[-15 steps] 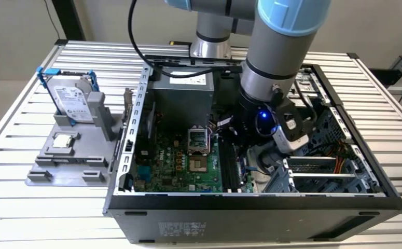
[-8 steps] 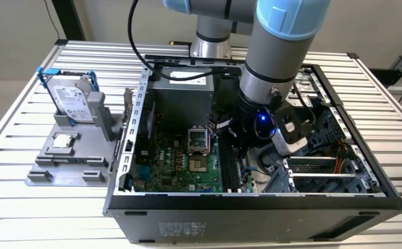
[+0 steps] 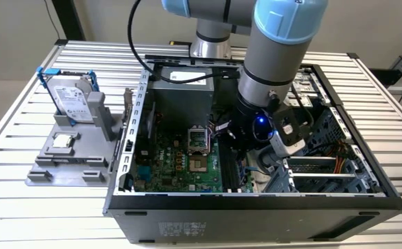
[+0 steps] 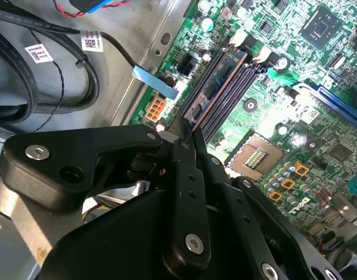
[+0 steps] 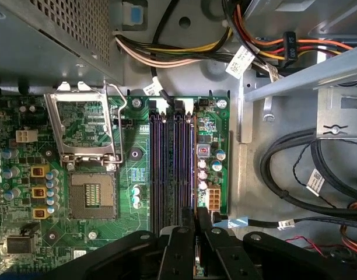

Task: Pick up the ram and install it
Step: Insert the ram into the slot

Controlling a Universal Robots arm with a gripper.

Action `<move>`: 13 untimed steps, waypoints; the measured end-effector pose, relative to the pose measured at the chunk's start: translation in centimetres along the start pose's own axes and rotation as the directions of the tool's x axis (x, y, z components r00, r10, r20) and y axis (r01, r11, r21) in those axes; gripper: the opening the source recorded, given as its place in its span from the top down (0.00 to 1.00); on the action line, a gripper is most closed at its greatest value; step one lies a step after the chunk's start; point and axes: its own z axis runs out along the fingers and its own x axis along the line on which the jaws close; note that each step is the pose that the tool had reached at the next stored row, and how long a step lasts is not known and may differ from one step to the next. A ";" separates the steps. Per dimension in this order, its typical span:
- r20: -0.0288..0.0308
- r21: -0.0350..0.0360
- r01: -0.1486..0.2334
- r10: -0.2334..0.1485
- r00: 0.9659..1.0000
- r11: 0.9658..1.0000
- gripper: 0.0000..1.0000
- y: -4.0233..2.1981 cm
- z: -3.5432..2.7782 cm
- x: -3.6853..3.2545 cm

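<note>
In the exterior view, the arm is reaching down into the open computer case (image 3: 256, 199), its gripper (image 3: 246, 155) hanging over the motherboard (image 3: 180, 166); a hard drive (image 3: 72, 101) is standing on a grey holder (image 3: 69, 155) outside. In the second wrist view, the fingers (image 4: 184, 175) are closing narrowly on the ram (image 4: 219, 81), which is sitting edge-on along the memory slots (image 4: 228, 96). In the first wrist view, cables (image 5: 295, 169) are lying above and to the right of the board, across the slots from the empty processor socket (image 5: 92, 195).
</note>
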 end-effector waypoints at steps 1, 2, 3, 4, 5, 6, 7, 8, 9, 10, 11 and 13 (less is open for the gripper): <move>0.000 0.000 0.000 0.000 1.000 1.000 1.00 0.00 0.09 0.01; 0.000 0.000 0.000 0.000 1.000 1.000 1.00 0.00 0.20 0.01; 0.000 0.000 0.000 0.000 1.000 1.000 1.00 0.01 0.34 0.02; 0.000 0.000 0.000 0.000 1.000 1.000 1.00 0.01 0.47 0.02; 0.000 0.000 0.000 0.000 1.000 1.000 1.00 0.02 0.54 0.02; 0.000 0.000 0.000 0.000 1.000 1.000 1.00 0.01 0.53 0.02; 0.000 0.000 0.000 0.000 1.000 1.000 1.00 0.01 0.53 0.02; 0.000 0.000 0.000 0.000 1.000 1.000 1.00 0.01 0.53 0.02; 0.000 0.000 0.000 0.000 1.000 1.000 1.00 0.02 0.54 0.02; 0.000 0.000 0.000 0.000 1.000 1.000 1.00 0.05 0.56 0.02; 0.000 0.000 0.000 0.000 1.000 1.000 1.00 0.08 0.56 0.02; 0.000 0.000 0.000 0.000 1.000 1.000 1.00 0.09 0.57 0.02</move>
